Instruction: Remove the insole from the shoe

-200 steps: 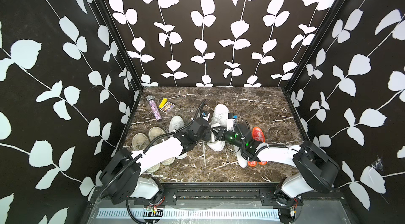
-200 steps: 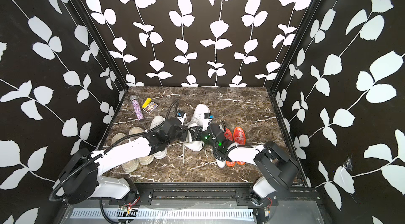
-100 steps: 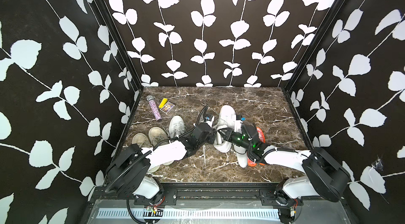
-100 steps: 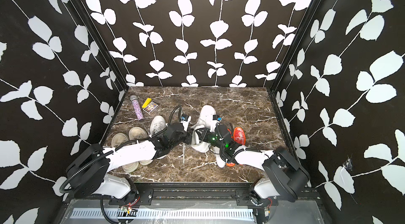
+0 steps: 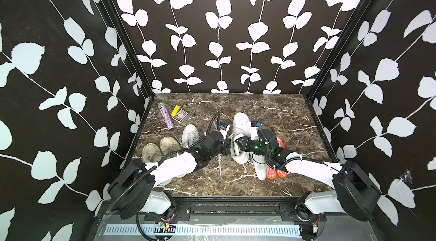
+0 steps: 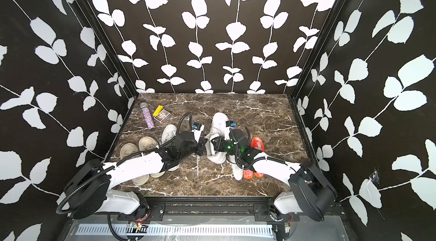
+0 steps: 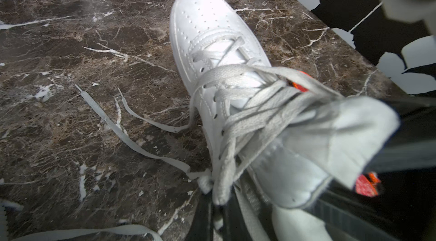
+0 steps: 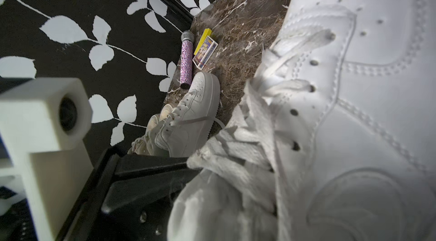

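tension first: my left gripper [image 5: 227,145] pinches the laces [image 7: 220,180], my right gripper [image 5: 238,143] clamps the tongue [image 7: 342,138]; i should spread the shoe [image 5: 240,122] gently.

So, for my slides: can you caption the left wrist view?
Close-up of the white sneaker on the marble table, laces undone and trailing, tongue pulled open.

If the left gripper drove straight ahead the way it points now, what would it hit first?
The white shoe: the left gripper is shut at its laces, pointing into the laced upper. It would likely press into laces and tongue at once; actual contact is unclear.
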Robot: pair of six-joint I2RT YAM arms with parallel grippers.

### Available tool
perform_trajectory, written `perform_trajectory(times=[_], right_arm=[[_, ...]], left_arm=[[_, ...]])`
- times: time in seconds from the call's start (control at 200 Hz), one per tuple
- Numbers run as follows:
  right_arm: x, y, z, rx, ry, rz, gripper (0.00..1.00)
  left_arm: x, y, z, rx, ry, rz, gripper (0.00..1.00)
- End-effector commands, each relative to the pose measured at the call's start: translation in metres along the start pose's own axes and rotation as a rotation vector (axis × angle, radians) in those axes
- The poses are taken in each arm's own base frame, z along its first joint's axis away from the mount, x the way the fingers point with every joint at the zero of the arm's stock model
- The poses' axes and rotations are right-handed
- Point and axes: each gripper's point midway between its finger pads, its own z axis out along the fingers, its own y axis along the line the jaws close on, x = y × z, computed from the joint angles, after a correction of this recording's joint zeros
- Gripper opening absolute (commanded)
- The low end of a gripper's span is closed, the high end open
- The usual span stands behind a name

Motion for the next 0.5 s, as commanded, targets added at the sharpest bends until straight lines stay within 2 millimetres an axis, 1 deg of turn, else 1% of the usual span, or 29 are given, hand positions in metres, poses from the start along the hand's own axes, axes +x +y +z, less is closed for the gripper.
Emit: perform_trajectory(times=[0.0,0.1,0.245,0.425,0.495], right_arm=[[-0.016,0.011,0.002,-0.031,-0.030,-0.098,0.00],[-0.007,0.014,0.008,-0.042,0.011,-0.109,0.00],[0.002,0.019,0.013,-0.023,0.064,-0.160,0.07],[0.010,0.016,0.018,-0.006,0.112,-0.165,0.12],[0.014,0.013,0.019,0.017,0.140,-0.169,0.14]], left_arm=[[0.022,0.032,-0.005,-0.106,0.076,-0.044,0.00],[0.017,0.025,-0.006,-0.071,0.061,-0.058,0.00],[0.014,0.017,-0.005,-0.026,0.049,-0.072,0.00],[0.009,0.011,-0.008,-0.006,0.030,-0.074,0.00],[0.013,0.012,-0.006,-0.012,0.038,-0.064,0.00]])
